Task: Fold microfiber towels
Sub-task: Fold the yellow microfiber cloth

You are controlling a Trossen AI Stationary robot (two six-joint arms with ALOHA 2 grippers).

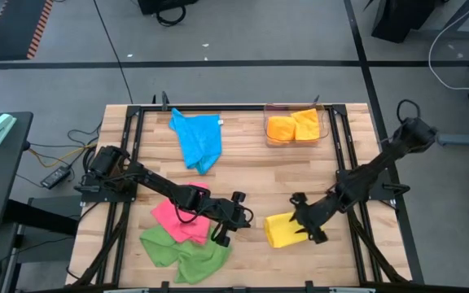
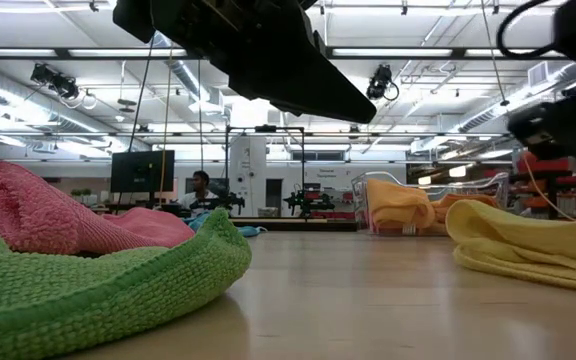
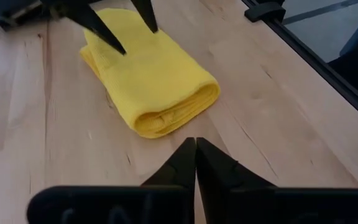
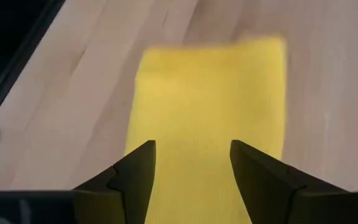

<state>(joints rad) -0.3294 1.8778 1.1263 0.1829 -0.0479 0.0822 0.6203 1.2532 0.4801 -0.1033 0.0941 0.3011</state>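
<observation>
Folded yellow towel (image 1: 280,229) lying on the wooden table (image 1: 251,183) toward its near right, a compact rectangle with the rounded fold edge showing in the left wrist view (image 3: 160,81). Right gripper (image 1: 307,226) poised directly over it at the right end, fingers (image 4: 135,171) parted and empty, cloth visible between them with no pinch on it. Left gripper (image 1: 236,213) just left of the same towel, tips pressed together, nothing held, pointing at the towel's left short end across a bare strip of wood. Long axis of the towel running roughly left to right, in line between the 2 grippers. Judged from that: right arm clearly nearer, already above the cloth, so any lift toward the clear plastic bin (image 1: 296,126) at the far right, where 2 orange towels (image 1: 293,126) already sit, would likely fall to it with a grab across the short width. Other cloths waiting unfolded: pink towel (image 1: 177,216) and green towel (image 1: 184,251) heaped at the near left under the left arm, blue towel (image 1: 198,140) crumpled at the far left. Probable state of the task: 1 towel just finished, 3 loose ones left.
</observation>
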